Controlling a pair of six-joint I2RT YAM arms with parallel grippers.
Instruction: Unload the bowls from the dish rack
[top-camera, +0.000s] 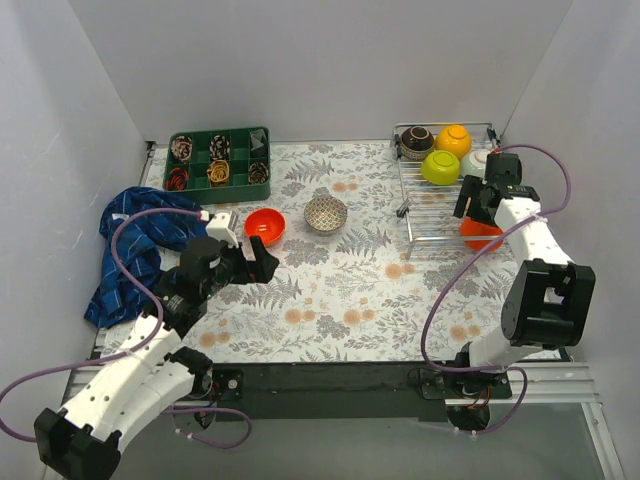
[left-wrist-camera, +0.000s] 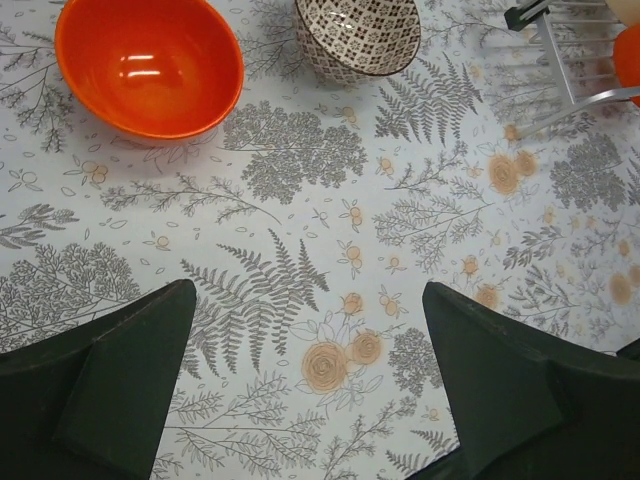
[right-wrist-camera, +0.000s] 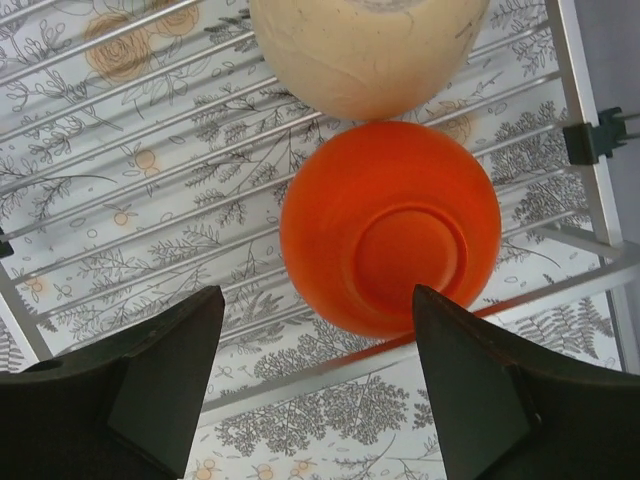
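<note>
rack (top-camera: 430, 205) lies under the right gripper (right-wrist-camera: 318, 305), fingers spread, empty. orange bowl (right-wrist-camera: 390, 230) sits upside down on the bars, just ahead and a little right of the gap. beige bowl (right-wrist-camera: 365, 50) close beyond it, seemingly touching. likely step: take the orange bowl. glossy dome may slip, so shift right, sink fingers round its widest part, lift straight, clear of beige. left gripper (left-wrist-camera: 308, 292) spread over the table, holding nothing; red bowl (left-wrist-camera: 150, 65) and patterned bowl (left-wrist-camera: 357, 35) ahead.

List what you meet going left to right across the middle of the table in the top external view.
Blue cloth → red-orange bowl standing on the table → white patterned bowl → dish rack.
</note>
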